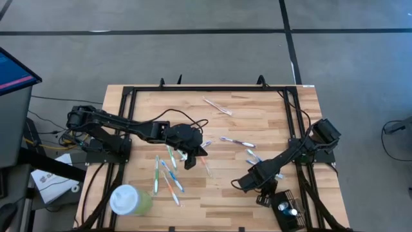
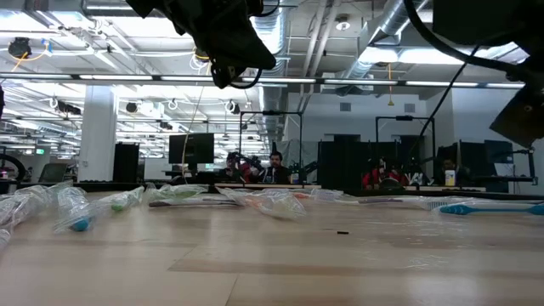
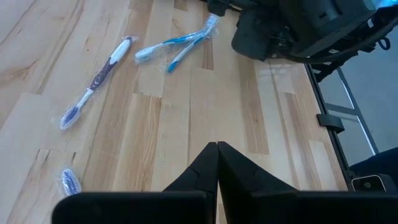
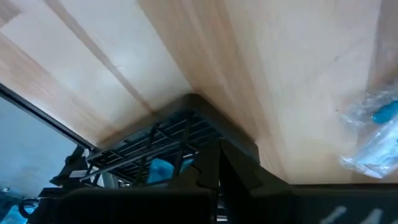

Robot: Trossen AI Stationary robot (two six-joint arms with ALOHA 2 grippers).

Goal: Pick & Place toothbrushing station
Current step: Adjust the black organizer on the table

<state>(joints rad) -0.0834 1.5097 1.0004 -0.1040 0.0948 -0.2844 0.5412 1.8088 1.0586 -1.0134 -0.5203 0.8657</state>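
We see the butcher-block table (image 1: pixel 257 116), then the toothbrushing station (image 1: pixel 288 211) at its near right corner beside our right gripper (image 1: pixel 241 183), fingers pressed together like the left gripper (image 1: pixel 190 161), so reaching comes first, needing spread fingers.

High view looked straight down on the table (image 1: pixel 257 122); low view faced level across it; wrist views hovered close above.

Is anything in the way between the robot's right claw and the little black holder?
Nothing visible. The right gripper, shut, sits just beside the black holder at the table's near right corner. The wrapped toothbrushes lie elsewhere.
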